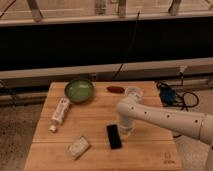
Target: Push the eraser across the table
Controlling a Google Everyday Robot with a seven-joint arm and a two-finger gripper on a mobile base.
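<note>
The end effector (125, 129) is sitting just right of the eraser (114, 136), which is lying near the worktop's (150, 150) middle. Its state cannot be told, and no writing is reading clearly.

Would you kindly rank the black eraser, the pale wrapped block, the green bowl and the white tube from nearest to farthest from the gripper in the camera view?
The gripper hangs low over the table's right-centre.
1. Small flat black rectangular eraser: right beside it, on its left.
2. Pale whitish-grey wrapped block: front left.
3. Round green bowl: back left.
4. White tube: far left; too close to the bowl to call.
</note>
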